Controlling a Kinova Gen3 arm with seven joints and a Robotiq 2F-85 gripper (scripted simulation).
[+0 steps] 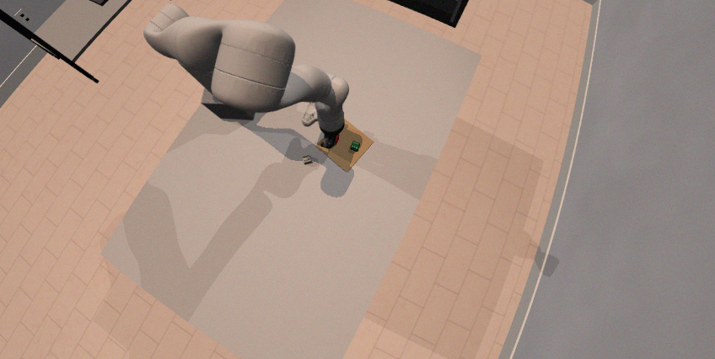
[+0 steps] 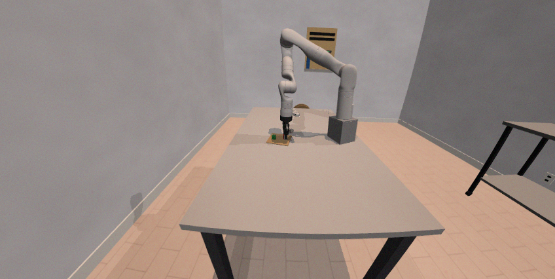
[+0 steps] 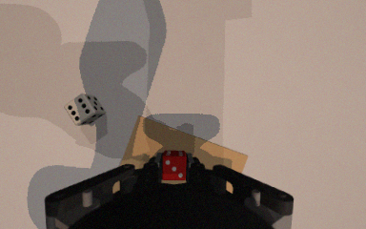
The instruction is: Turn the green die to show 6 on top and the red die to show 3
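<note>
The Robotiq gripper has its fingers partly closed, pinching the red die between them over the tan mat. The green die sits on the mat; the white die lies off it, on the table.

The tabletop looks matt, the red die smooth.

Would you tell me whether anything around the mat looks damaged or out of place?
Nothing looks damaged. The white die sits off the mat, but that needn't be a fault: only green and red must end on it.
</note>
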